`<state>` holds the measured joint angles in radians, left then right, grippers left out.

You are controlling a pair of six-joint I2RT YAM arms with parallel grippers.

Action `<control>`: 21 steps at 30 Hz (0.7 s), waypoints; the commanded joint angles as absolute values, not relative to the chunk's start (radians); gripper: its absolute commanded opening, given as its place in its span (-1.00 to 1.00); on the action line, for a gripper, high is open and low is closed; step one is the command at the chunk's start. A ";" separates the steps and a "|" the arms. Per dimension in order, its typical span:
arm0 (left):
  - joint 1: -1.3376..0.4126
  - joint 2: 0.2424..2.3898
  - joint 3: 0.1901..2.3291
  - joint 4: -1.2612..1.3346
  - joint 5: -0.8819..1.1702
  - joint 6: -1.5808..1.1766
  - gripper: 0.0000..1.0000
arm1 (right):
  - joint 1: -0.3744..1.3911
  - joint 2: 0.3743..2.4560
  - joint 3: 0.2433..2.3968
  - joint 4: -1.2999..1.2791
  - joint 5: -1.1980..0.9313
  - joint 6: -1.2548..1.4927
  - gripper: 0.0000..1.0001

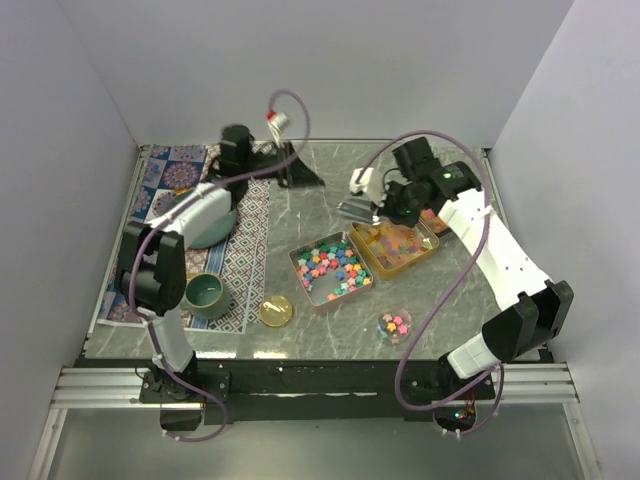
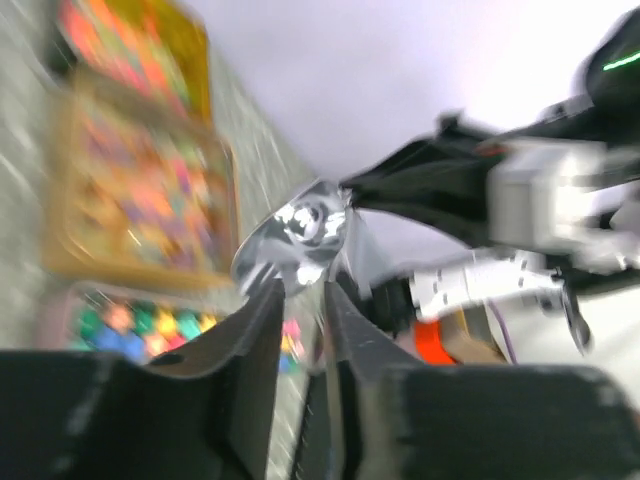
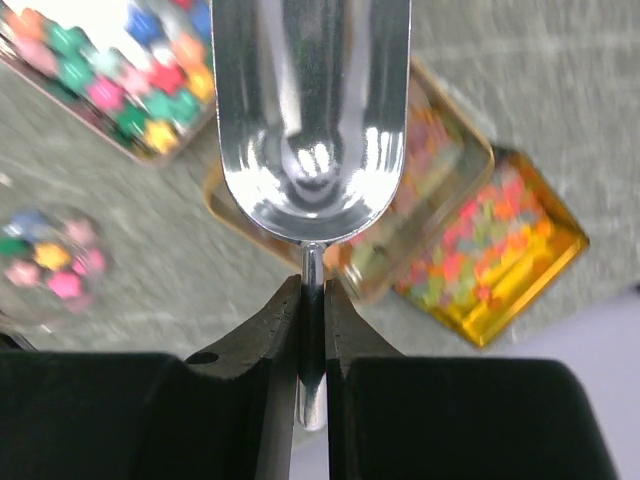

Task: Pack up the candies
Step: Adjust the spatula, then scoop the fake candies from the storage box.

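Two grippers show on my feeds, and only one carries anything. My right gripper [image 3: 313, 285] is clamped tight on the thin stem of a shiny metal scoop [image 3: 310, 110]. The scoop's rounded bowl juts straight out ahead of the fingertips, and I see only glare inside it.

Beneath that bowl, on the grey marbled worktop [image 1: 450, 300], sits a rectangular gold tin [image 1: 412, 261] holding orange-yellow sweets. They are too blurred in the wrist view for me to tell the pieces apart. Just beside it, to the right of the gripper, lies a brighter yellow tray [image 3: 535, 290] with orange and green pieces.

Ahead and to the left of the right gripper is a rectangular pink tin [image 1: 302, 283] filled with the candies [image 1: 333, 268], small pastel stars in pink, blue, green, yellow and orange. Further to that gripper's left, apart from the tins, a small round clear dish [image 1: 382, 326] holds a few more stars.

My left gripper [image 2: 303, 290] has its fingers drawn nearly together, with only a narrow slit between them and nothing held there. Its picture is smeared, but the scoop's bright bowl faces it just past the fingertips. From above I can see the two are apart.

Well behind that gripper, toward the arm bases, a round teal cup [image 1: 205, 293] stands on a patterned mat [image 1: 250, 250]. A flat yellow disc [image 1: 276, 310] lies on the worktop just beside the mat.
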<state>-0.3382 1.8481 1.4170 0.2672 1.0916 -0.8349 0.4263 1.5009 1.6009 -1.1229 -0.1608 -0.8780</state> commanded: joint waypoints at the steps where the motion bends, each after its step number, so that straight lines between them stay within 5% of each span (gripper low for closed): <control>1: -0.223 1.783 1.497 0.397 1.083 -0.916 -0.35 | 0.339 1.483 1.642 -1.216 -0.065 -1.034 -1.00; 21: -0.135 1.552 1.151 0.270 1.019 -0.716 -0.31 | 0.247 1.815 1.732 -1.302 0.534 -1.515 -1.00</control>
<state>-0.1410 1.6169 1.1866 0.2668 1.0470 -0.7784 0.2478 1.8175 1.6733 -1.2541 0.3450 -1.3037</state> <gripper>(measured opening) 0.340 0.171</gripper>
